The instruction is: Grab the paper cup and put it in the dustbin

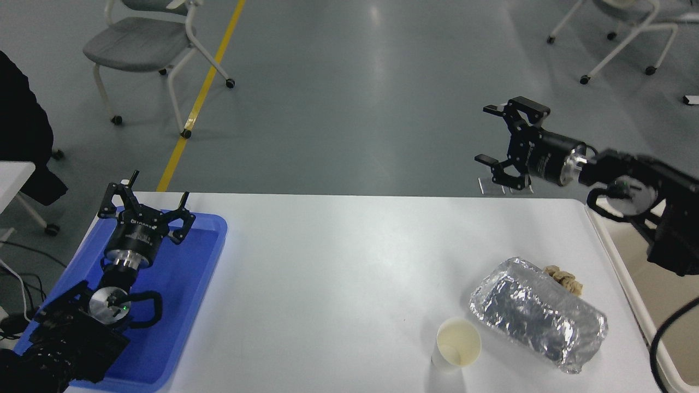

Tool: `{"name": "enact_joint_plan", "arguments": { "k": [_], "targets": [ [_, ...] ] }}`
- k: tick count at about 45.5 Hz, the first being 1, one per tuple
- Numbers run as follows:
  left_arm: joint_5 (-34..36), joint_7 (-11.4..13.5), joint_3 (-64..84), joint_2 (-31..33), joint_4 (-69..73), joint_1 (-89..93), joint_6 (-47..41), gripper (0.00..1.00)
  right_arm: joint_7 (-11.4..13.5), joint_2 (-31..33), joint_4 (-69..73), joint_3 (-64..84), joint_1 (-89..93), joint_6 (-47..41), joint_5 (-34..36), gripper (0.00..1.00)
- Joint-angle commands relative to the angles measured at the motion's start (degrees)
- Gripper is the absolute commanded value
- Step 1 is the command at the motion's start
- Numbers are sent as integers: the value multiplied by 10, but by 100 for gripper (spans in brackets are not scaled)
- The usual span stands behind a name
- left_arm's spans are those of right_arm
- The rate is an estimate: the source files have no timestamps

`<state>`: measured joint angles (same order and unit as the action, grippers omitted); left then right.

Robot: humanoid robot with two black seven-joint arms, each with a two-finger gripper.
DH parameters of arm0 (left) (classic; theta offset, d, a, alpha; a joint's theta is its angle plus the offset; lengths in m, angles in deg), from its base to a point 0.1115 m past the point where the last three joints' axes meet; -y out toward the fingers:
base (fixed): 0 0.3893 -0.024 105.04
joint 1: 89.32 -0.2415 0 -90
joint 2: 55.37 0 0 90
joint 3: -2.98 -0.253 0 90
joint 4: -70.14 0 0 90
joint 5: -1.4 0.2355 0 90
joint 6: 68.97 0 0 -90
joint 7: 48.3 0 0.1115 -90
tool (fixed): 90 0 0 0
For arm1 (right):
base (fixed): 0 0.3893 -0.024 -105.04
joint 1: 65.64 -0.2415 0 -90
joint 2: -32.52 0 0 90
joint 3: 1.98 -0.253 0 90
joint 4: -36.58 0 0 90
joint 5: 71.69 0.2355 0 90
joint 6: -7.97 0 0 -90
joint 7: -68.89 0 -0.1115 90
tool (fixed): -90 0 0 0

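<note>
standing: round white paper cup (458, 343)

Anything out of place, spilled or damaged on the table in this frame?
Nothing spilled. The paper cup stands upright by the foil package. A crumpled tan scrap lies at the package's far corner. The right gripper hangs open, raised beyond the table's far edge and away from the cup.

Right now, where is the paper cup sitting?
In the head view the paper cup stands upright near the table's front edge, right of centre, just left of the foil package and apart from both grippers.
</note>
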<state>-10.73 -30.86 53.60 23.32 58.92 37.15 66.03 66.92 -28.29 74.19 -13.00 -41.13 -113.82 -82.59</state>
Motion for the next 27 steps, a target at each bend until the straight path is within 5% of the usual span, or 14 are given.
{"name": "enact_joint_plan", "arguments": {
  "k": [1, 17, 27],
  "targets": [
    [0, 1, 0, 1, 0, 1, 0, 100, -1, 44, 76, 215, -141, -2, -14, 100],
    [0, 0, 0, 0, -1, 0, 0, 100, -5, 85, 337, 548, -420, -28, -55, 100],
    [0, 1, 0, 0, 1, 0, 0, 100, -3, 23, 428, 689, -568, -111, -67, 100]
  ]
}}
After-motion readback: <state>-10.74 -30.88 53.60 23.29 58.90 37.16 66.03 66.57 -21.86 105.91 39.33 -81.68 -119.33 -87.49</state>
